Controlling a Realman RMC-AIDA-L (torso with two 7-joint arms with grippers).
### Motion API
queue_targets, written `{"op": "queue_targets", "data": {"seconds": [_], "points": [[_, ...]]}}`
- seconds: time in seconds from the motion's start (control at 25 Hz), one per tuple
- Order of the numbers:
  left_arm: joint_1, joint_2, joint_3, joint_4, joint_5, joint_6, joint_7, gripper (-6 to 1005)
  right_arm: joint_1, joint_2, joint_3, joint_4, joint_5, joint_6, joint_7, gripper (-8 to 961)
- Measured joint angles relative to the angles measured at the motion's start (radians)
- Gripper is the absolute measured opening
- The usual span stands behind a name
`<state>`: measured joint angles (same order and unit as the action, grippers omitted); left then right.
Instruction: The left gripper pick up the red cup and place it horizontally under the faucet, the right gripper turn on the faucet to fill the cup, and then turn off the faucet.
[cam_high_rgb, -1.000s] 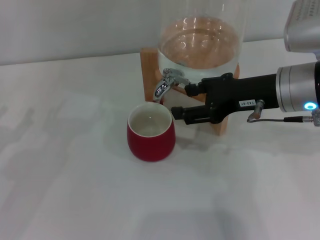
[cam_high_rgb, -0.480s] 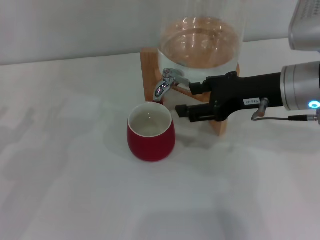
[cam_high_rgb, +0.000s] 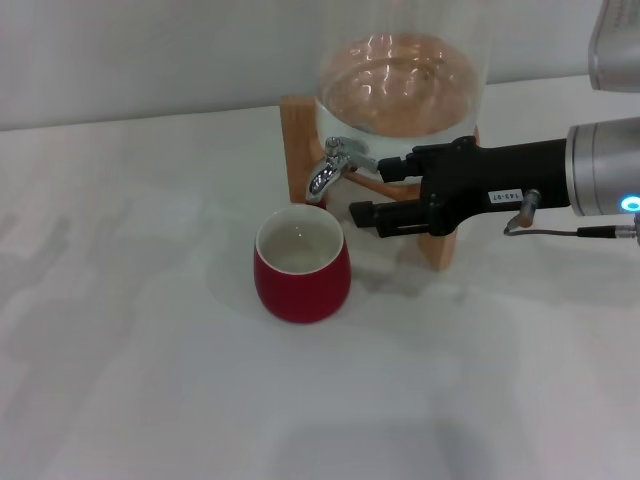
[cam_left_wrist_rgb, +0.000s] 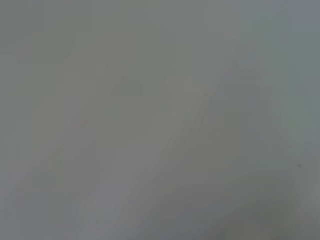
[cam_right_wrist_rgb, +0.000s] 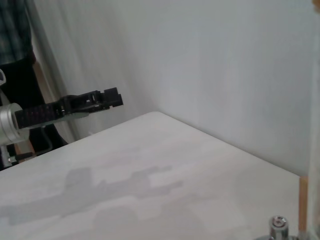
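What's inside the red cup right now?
The cup stands upright below the faucet. Its cream inside looks pale with a small glint, possibly shallow water; the level cannot be told. No stream is visible.

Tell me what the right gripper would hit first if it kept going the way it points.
Likely the faucet: the right gripper points left at it, upper finger level with the tap. Depth is unclear; the lower finger may pass just above the cup.
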<state>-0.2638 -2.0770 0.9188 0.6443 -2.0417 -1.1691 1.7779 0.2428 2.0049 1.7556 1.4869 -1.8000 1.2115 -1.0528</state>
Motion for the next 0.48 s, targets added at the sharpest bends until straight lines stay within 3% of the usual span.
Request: {"op": "queue_targets", "data": {"seconds": [0.48], "points": [[0.003, 0.0, 0.0, 0.0, 0.0, 0.002, 0.0, 881, 0.004, 0.0, -0.033, 0.011, 0.025, 0.028, -0.008, 722]]}}
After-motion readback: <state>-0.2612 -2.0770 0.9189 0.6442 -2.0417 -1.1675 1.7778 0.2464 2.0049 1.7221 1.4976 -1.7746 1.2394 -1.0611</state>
